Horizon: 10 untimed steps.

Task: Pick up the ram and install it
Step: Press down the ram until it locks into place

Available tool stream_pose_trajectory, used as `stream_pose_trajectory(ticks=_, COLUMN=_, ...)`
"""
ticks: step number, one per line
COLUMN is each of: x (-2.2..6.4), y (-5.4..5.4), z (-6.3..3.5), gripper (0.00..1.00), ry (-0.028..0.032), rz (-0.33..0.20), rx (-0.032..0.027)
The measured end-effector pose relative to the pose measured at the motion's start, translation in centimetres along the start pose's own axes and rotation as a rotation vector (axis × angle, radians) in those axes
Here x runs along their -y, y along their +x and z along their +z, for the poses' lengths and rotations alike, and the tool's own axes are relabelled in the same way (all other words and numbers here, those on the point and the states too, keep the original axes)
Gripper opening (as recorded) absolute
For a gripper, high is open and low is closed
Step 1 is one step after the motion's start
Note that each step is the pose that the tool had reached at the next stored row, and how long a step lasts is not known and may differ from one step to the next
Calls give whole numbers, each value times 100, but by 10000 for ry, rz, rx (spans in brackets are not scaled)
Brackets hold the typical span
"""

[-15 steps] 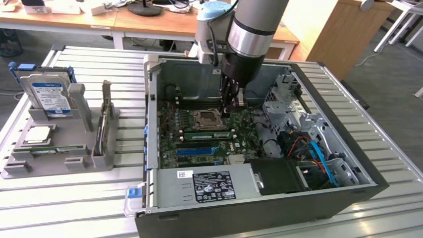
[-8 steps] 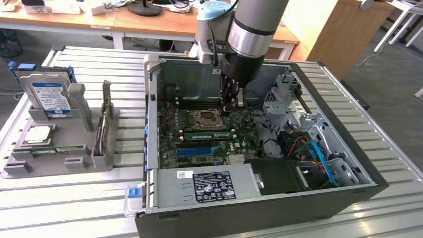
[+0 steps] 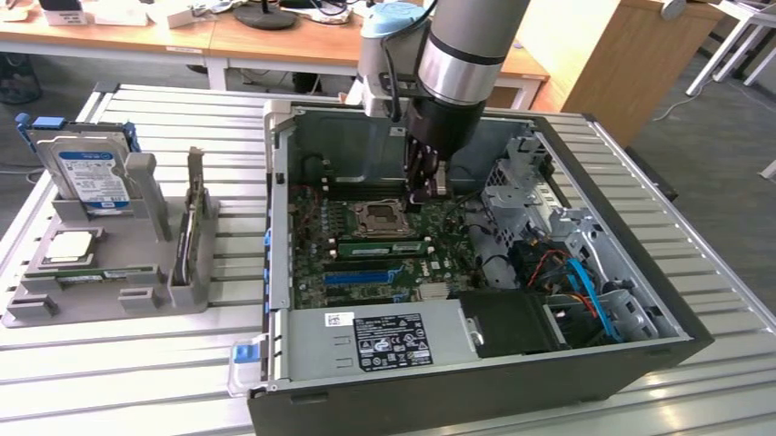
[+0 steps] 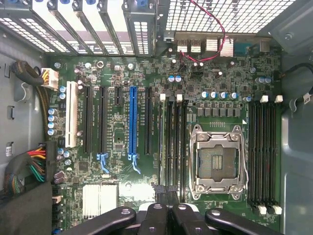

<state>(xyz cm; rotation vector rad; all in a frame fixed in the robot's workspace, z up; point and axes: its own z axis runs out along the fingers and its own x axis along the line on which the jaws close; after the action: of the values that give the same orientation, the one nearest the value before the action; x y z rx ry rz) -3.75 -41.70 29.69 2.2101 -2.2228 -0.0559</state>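
We're down inside the case (image 3: 631, 359) now, gripper (image 3: 427, 195) pinched shut just over the board (image 3: 363, 263), hovering beside the CPU socket (image 3: 378, 218). From the wrist view, the gripper (image 4: 168, 208) has its fingers (image 4: 159, 210) pressed together right above a bank of memory slots (image 4: 171, 142), and we judge nothing sits clamped between them. The ram stands upright in its slot, which makes sense: a stick only seats if it drops straight down its channel.

Out on the grey tray (image 3: 73, 313) at the exterior view's left, a green stick (image 3: 107, 274) lies flat near the silver CPU (image 3: 71, 245), with the hard drive (image 3: 91, 173) standing upright in its holder behind, each part parked in its own cradle so it's easy to grab. A stick (image 3: 382, 245) already sits seated below the socket.
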Motion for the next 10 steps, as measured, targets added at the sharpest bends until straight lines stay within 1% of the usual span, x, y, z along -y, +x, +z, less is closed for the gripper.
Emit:
stream_pose_trajectory(ticks=4, x=30, y=0, z=-1, gripper=11, ry=-1, rz=0, rx=-1)
stream_pose_trajectory(ticks=10, x=141, y=-1, z=-1, gripper=11, ry=0, rz=0, rx=0)
